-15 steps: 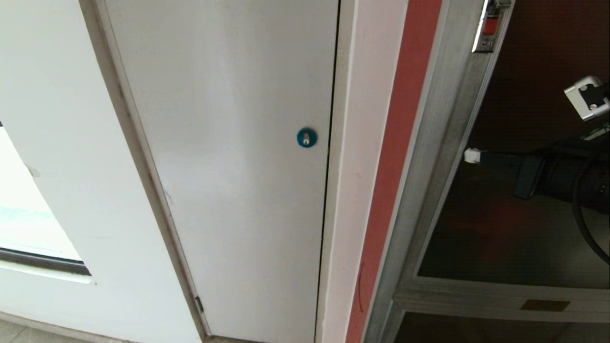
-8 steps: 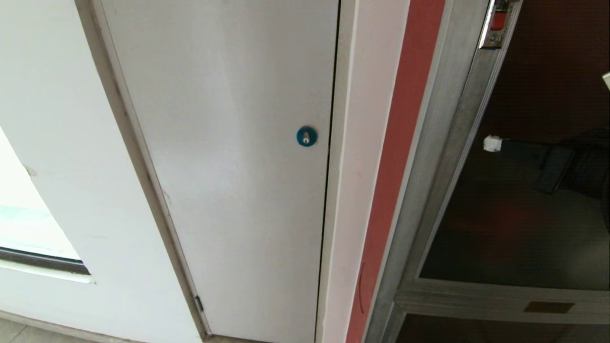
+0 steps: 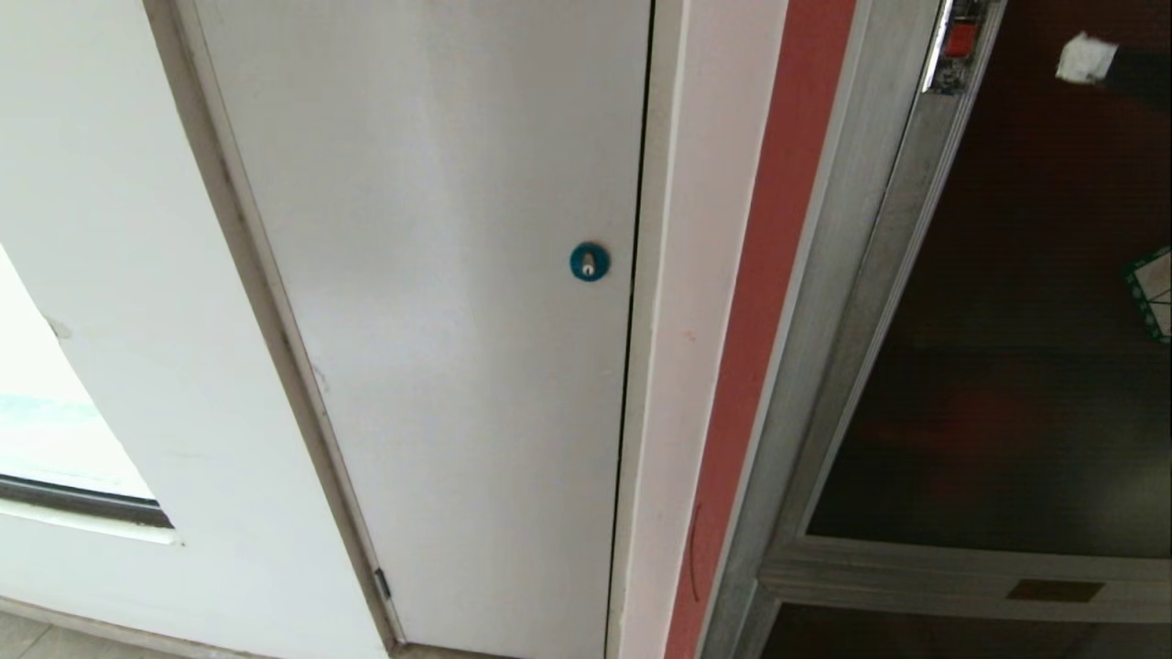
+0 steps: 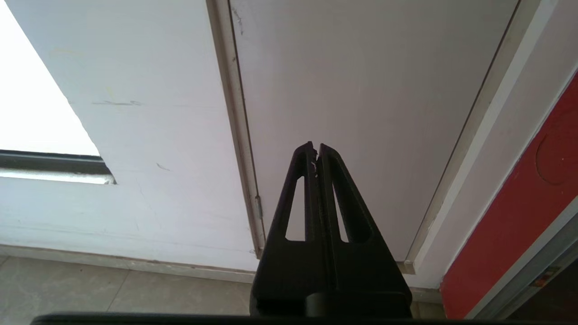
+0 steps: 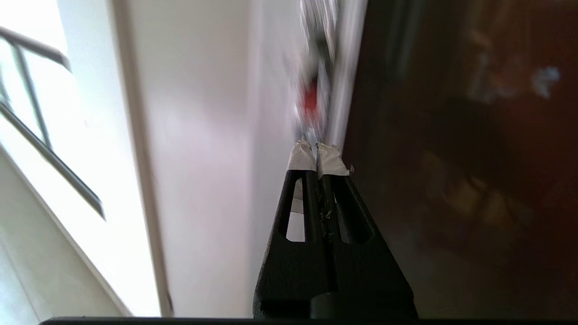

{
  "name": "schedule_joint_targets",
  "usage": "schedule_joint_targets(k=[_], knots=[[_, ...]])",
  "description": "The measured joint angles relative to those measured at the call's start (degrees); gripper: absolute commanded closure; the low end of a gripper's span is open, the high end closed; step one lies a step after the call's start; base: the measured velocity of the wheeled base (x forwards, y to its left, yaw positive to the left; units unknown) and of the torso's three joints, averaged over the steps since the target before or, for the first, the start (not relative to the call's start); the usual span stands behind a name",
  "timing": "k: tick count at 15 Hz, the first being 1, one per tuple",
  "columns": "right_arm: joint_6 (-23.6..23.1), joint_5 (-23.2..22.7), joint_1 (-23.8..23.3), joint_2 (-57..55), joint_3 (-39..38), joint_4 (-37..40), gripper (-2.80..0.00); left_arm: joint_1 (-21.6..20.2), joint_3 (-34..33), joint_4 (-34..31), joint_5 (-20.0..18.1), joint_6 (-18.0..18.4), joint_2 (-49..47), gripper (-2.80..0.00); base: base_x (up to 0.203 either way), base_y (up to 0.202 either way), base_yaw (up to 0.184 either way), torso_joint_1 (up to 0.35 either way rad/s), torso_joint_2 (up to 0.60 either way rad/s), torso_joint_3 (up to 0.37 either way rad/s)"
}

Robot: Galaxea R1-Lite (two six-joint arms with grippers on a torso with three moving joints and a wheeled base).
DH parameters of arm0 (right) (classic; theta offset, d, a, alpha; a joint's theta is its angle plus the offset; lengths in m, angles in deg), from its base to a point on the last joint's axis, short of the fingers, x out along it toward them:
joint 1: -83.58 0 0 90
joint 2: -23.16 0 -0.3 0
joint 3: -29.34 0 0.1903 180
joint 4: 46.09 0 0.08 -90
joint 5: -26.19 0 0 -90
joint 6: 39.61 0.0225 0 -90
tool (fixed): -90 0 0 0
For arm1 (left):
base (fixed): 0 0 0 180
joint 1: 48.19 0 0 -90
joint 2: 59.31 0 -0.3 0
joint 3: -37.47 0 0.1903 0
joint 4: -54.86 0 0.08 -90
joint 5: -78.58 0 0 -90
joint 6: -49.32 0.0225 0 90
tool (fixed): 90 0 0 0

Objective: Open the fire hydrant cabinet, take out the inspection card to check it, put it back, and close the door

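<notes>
Reaching for the latch to open the hydrant cabinet

On my left, my left gripper [image 4: 316,151] hangs parked with its fingers clenched on nothing, facing the plain white door [image 3: 439,320]. Further right, the glass door [image 3: 1016,366] of the cabinet [image 3: 847,302] is shut, its red latch tab [image 3: 959,41] on the frame edge. My right gripper [image 3: 1085,57], taped fingers clenched and empty, sits just right of the latch. I judge I should ease in squarely onto the tab. Edge of a card visible.
</notes>
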Motion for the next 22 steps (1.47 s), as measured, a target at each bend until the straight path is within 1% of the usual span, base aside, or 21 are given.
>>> schedule_joint_targets(k=[2, 5, 7, 10, 16, 19, 22], knots=[[2.0, -0.2, 1.2, -1.0, 6.1, 2.1, 0.00, 0.0, 0.0, 0.0, 0.0, 0.0, 0.0, 0.00, 0.000, 0.000, 0.000, 0.000, 0.00, 0.000], [2.8, -0.3, 2.8, -3.9, 15.8, 6.3, 0.00, 0.0, 0.0, 0.0, 0.0, 0.0, 0.0, 0.00, 0.000, 0.000, 0.000, 0.000, 0.00, 0.000], [2.9, -0.3, 3.5, -6.9, 21.4, 7.1, 0.00, 0.0, 0.0, 0.0, 0.0, 0.0, 0.0, 0.00, 0.000, 0.000, 0.000, 0.000, 0.00, 0.000], [3.0, 0.2, 3.8, -11.2, 27.4, 7.3, 0.00, 0.0, 0.0, 0.0, 0.0, 0.0, 0.0, 0.00, 0.000, 0.000, 0.000, 0.000, 0.00, 0.000], [2.9, 3.5, 3.9, -17.7, 34.8, 7.0, 0.00, 0.0, 0.0, 0.0, 0.0, 0.0, 0.0, 0.00, 0.000, 0.000, 0.000, 0.000, 0.00, 0.000], [2.8, 5.1, 3.7, -19.5, 36.3, 6.9, 0.00, 0.0, 0.0, 0.0, 0.0, 0.0, 0.0, 0.00, 0.000, 0.000, 0.000, 0.000, 0.00, 0.000], [2.8, 5.6, 3.1, -20.5, 36.5, 6.9, 0.00, 0.0, 0.0, 0.0, 0.0, 0.0, 0.0, 0.00, 0.000, 0.000, 0.000, 0.000, 0.00, 0.000]])
